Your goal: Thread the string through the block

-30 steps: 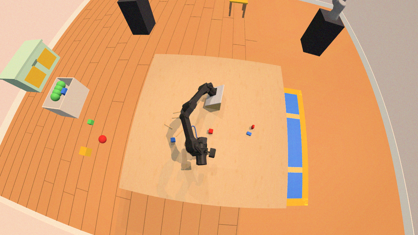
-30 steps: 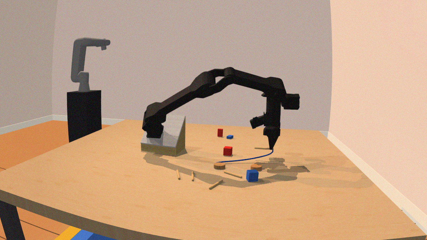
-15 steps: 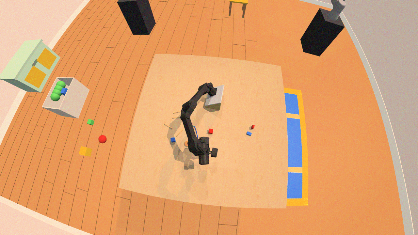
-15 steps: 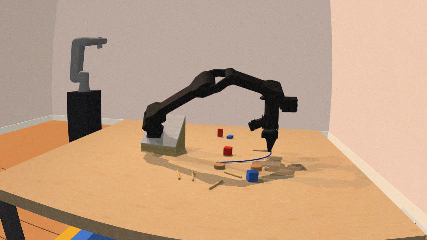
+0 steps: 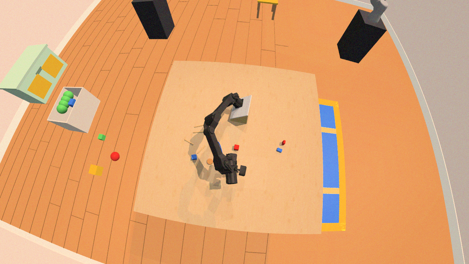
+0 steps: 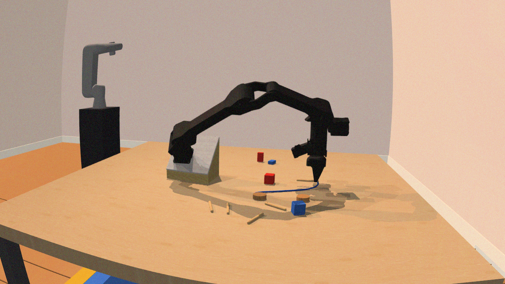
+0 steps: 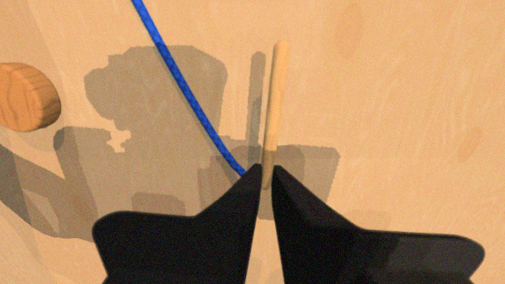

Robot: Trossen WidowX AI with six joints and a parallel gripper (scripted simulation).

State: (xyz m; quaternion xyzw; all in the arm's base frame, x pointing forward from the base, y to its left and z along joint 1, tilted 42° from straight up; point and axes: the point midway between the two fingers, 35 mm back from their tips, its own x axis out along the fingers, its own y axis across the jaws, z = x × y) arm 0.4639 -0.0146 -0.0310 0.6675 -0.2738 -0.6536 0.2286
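Observation:
My gripper [image 6: 316,180] [image 7: 266,171] is shut on the thin wooden stick [image 6: 304,180] [image 7: 278,91], near its string end. The stick sticks out past the fingertips and is a little above the table [image 5: 278,200] [image 6: 176,240]. The blue string [image 6: 282,191] [image 7: 189,96] runs from the fingers down to a round wooden button [image 6: 259,196]. A second round button [image 5: 209,161] [image 6: 303,198] [image 7: 28,99] lies beside a blue cube [image 5: 194,157] [image 6: 298,208]. A red cube [image 5: 236,147] [image 6: 269,178] stands farther back. No hole shows in any block, so I cannot tell which one has it.
Several loose sticks [image 5: 188,142] [image 6: 275,206] lie near the buttons. A small red block [image 5: 283,142] [image 6: 260,157] and a flat blue block [image 5: 279,150] [image 6: 272,162] lie beyond the red cube. A grey-topped wedge [image 5: 240,112] [image 6: 206,155] stands under the arm's base.

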